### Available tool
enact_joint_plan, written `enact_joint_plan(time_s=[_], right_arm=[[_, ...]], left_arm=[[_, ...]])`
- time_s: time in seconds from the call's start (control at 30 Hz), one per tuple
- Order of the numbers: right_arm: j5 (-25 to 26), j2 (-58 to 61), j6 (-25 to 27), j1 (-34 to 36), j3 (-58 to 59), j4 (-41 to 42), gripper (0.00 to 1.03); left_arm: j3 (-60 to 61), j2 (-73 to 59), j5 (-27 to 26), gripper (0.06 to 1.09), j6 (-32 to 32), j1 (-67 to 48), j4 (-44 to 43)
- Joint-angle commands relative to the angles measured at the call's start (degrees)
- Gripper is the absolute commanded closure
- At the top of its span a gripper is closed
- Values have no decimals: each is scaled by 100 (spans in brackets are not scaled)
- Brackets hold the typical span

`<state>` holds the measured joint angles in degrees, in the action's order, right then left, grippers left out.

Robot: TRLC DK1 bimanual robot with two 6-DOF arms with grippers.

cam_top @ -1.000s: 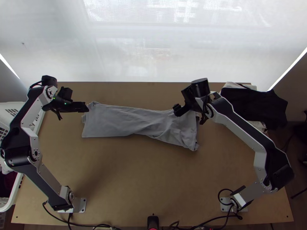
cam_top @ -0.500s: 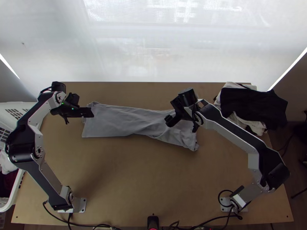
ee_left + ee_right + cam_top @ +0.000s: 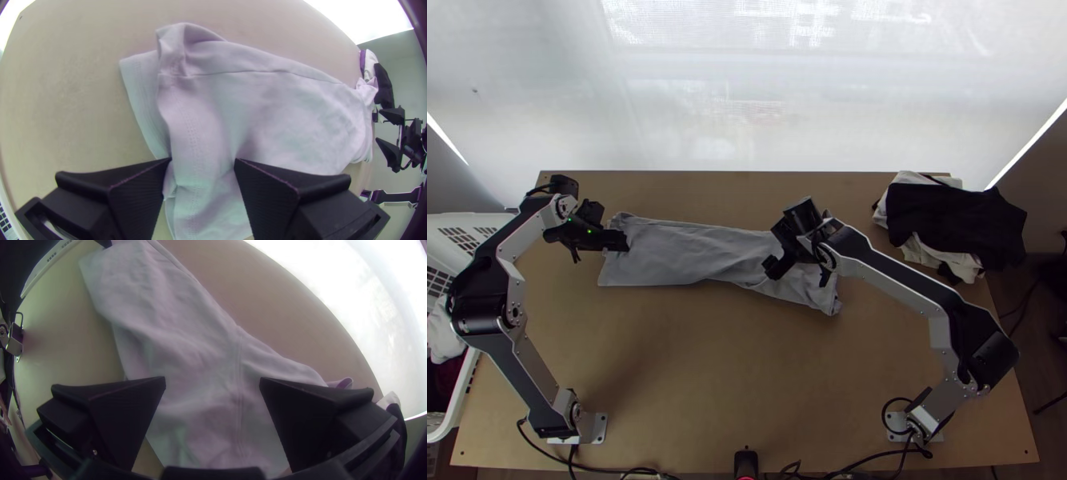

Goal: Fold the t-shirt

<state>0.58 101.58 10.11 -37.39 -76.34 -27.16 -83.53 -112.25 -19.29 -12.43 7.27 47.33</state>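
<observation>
The grey t-shirt [image 3: 675, 248] lies folded into a long, low band across the far half of the worktop [image 3: 731, 360], narrowing near the middle, with its right end angled towards the near side. The left gripper [image 3: 202, 161] is over the band's left end, its jaws apart with the hemmed edge in the gap between them. The right gripper [image 3: 213, 380] is over the right part, its jaws wider open, a seam running between them. Neither seems to have hold of the fabric.

The likely next step is a grip at each place, then a fold to shorten the band. The left end is the risky one: a second hem sticks out from under the upper one, so a shallow pinch could take just the top layer and peel the folds apart. On the right, the cloth lies loosely creased and offers little to bite on; jaws closing too high may slide off, and pressing too low may drag it into a bunch. As the band already slants, lifting both places at uneven heights or speeds could twist it and leave the edges misaligned. If both ends are brought to the middle together, the arms could crowd each other.
</observation>
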Motion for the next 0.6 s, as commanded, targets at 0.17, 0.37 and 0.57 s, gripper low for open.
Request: enact_joint_plan(time_s=[0.17, 0.37, 0.57], right_arm=[[4, 301, -53, -181, 523, 228, 5], [30, 406, -97, -181, 725, 378, 5], [56, 582, -106, -85, 796, 439, 5]], left_arm=[[-15, 45, -233, 88, 47, -164, 268], [-726, 511, -400, 105, 223, -287, 575], [-1728, 730, -576, 105, 364, -648, 1024]])
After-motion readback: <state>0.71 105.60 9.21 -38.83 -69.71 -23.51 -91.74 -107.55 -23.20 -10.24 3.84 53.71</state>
